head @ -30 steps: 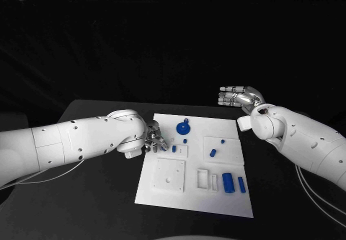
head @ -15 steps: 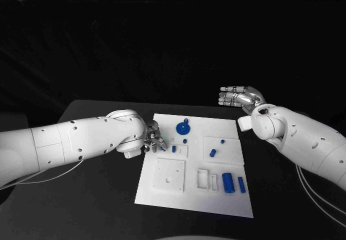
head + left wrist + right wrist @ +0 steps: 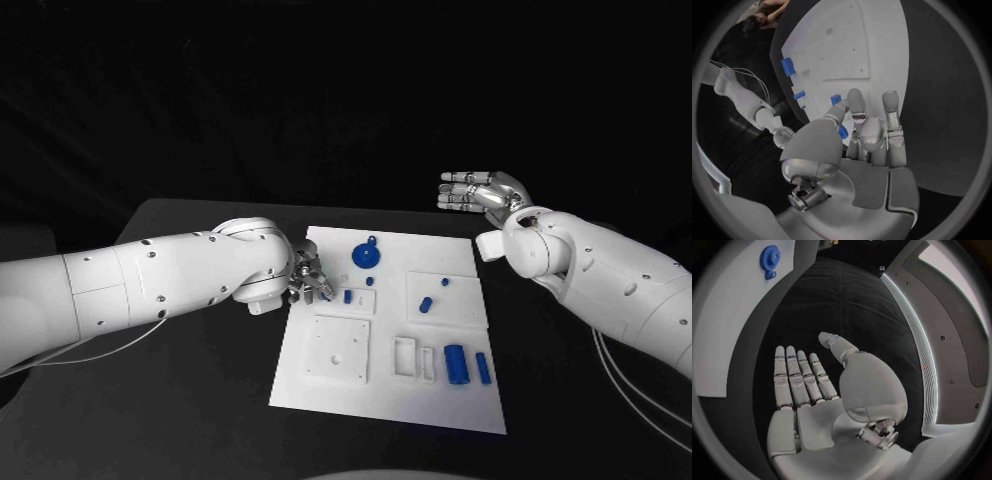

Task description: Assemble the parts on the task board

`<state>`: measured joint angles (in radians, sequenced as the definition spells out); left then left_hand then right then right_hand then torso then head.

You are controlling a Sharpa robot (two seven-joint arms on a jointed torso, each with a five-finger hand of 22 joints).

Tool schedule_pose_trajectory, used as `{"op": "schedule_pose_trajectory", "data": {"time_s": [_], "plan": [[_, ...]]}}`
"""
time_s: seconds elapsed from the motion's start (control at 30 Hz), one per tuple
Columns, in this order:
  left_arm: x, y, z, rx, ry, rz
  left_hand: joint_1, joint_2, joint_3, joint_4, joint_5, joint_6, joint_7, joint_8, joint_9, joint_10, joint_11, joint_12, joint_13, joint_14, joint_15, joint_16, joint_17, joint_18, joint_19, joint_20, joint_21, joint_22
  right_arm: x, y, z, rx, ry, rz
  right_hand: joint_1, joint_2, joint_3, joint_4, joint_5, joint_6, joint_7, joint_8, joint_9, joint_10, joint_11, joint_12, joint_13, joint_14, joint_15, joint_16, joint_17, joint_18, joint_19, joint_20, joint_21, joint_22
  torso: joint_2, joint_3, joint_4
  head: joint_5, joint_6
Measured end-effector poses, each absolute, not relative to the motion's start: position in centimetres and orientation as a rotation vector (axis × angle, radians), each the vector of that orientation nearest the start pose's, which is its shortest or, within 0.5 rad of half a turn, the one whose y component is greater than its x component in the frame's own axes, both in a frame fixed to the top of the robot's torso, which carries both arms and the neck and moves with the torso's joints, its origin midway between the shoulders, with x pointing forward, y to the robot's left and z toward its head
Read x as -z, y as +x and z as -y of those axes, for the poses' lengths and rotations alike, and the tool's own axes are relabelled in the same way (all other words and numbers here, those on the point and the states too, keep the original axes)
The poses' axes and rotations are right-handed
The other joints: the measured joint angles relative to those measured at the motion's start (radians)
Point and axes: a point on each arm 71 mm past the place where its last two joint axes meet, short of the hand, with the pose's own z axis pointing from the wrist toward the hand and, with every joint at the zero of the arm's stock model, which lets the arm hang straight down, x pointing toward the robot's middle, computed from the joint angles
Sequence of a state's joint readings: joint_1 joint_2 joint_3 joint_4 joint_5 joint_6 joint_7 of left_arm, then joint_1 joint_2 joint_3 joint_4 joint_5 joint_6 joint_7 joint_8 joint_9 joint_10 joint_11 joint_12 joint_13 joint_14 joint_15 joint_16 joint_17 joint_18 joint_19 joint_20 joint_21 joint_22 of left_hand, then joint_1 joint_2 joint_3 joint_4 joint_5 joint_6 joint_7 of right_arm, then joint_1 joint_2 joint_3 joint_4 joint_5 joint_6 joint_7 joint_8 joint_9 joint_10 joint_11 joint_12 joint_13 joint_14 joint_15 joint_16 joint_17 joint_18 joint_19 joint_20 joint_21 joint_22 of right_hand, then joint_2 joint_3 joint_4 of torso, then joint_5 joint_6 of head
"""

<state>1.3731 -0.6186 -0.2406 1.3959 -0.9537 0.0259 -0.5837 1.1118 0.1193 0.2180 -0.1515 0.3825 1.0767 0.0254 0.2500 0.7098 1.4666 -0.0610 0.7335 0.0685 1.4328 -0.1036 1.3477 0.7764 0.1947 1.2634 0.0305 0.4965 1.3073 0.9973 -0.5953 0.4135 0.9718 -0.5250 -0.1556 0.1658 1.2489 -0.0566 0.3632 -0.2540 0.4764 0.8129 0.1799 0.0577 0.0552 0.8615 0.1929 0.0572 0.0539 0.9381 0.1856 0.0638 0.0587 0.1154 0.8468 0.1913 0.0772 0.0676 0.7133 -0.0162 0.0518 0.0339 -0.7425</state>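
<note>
- Nothing has moved since the earlier frame.
- My left hand (image 3: 861, 135) pinches a small blue part (image 3: 842, 131): light, rigid, slippery.
- My right hand (image 3: 817, 390) hangs released, fingers apart.

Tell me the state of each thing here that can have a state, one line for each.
Left hand: at the board's left edge, pinching a small blue part.
Right hand: open, empty, held off the board.
Board: flat on the table, not fully assembled.
Blue gear: lying flat on the board.
Blue cylinder: lying on its side.
</note>
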Motion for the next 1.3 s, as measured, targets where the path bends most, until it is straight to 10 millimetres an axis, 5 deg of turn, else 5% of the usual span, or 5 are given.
{"op": "schedule_pose_trajectory", "data": {"time_s": [1.3], "plan": [[21.55, 51.10, -14.64, 0.313, -0.133, -2.349, 0.004, -0.004, -0.001, -0.002, 0.006, 0.002, 0.002, 0.047, 0.020, 0.000, 0.000, 0.000, -0.002, 0.000, 0.000, 0.000, 0.000, 0.000, 0.000, 0.007, 0.007, 0.000, 19.95, 57.57, 26.47, -1.251, 1.022, -1.414, 0.000, 0.000, 0.000, 0.000, 0.000, 0.000, 0.000, 0.000, 0.000, 0.000, 0.000, 0.000, 0.000, 0.000, 0.000, 0.000, 0.000, 0.000, 0.000, 0.000, 0.000, 0.000, 0.000, 0.0003, -0.0005, 0.000, -0.001]]}}
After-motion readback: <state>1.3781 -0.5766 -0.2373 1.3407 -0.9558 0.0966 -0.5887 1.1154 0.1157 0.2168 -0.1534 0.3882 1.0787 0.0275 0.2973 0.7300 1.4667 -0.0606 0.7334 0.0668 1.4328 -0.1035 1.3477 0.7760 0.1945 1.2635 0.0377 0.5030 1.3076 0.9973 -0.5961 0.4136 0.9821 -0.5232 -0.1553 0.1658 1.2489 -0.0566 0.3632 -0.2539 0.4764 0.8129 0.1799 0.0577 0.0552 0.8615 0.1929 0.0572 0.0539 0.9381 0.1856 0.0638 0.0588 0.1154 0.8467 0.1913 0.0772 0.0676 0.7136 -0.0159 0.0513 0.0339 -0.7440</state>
